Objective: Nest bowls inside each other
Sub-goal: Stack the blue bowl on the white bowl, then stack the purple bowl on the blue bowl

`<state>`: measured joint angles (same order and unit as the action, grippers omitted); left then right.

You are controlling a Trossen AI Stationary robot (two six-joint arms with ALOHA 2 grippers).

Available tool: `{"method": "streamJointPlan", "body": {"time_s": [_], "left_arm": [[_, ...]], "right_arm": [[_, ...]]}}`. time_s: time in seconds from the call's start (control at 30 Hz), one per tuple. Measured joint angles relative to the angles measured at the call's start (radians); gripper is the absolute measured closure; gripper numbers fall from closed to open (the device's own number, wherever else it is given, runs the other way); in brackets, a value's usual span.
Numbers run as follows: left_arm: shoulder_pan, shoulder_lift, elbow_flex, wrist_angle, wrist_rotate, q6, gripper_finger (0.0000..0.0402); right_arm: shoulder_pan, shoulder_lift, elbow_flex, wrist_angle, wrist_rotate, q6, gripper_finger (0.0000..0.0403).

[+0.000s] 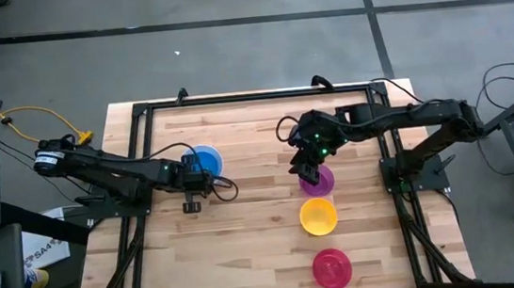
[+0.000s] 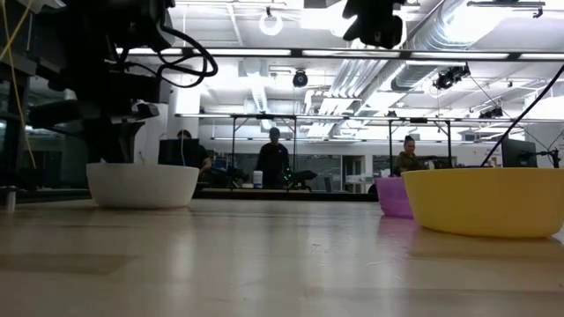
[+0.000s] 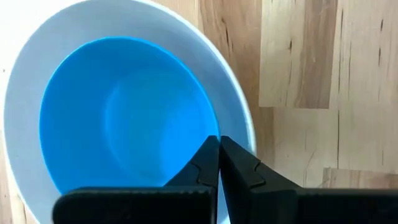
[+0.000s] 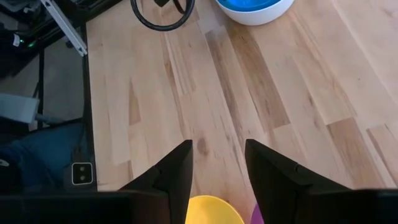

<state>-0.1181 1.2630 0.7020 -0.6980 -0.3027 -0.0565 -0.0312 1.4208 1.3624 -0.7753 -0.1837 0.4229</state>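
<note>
A blue bowl (image 3: 124, 118) sits nested inside the white bowl (image 3: 233, 93) at the table's left middle. My left gripper (image 3: 219, 142) is shut and slants down from the left. Its tips stand over the blue bowl's inner wall, close to the rim. In the low view the white bowl's wall (image 2: 141, 185) hides those tips. My right gripper (image 1: 307, 169) hangs open, holding nothing, above the purple bowl (image 1: 318, 182). The purple bowl stands on the table, with the yellow bowl (image 1: 318, 216) and the red-pink bowl (image 1: 331, 267) in a row toward the near edge. My left gripper's shut fingertips (image 3: 211, 152) point down into the blue bowl near the rim (image 3: 208, 109) on the arm's side. I cannot tell whether they touch the bowl. The blue bowl rests inside the white one, which stands on the table.
The black frame rails (image 1: 252, 96) run along the table's far edge and down both sides. A cable loop (image 4: 163, 15) lies near the white bowl. Bare wood (image 1: 258, 248) lies between the two groups of bowls and at the near left. People stand in the room beyond the table.
</note>
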Motion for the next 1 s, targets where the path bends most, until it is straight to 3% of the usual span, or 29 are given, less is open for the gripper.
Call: {"method": "streamJointPlan", "body": {"time_s": [0.63,1.0], "left_arm": [[0.000,0.000,0.003,-0.002,-0.027,0.030,0.0333],[0.000,0.000,0.142,-0.110,-0.032,0.060,0.0331]], "right_arm": [[0.007,0.000,0.000,0.002,0.001,0.003,0.0262],[0.007,0.000,0.000,0.002,0.000,0.003,0.0262]]}}
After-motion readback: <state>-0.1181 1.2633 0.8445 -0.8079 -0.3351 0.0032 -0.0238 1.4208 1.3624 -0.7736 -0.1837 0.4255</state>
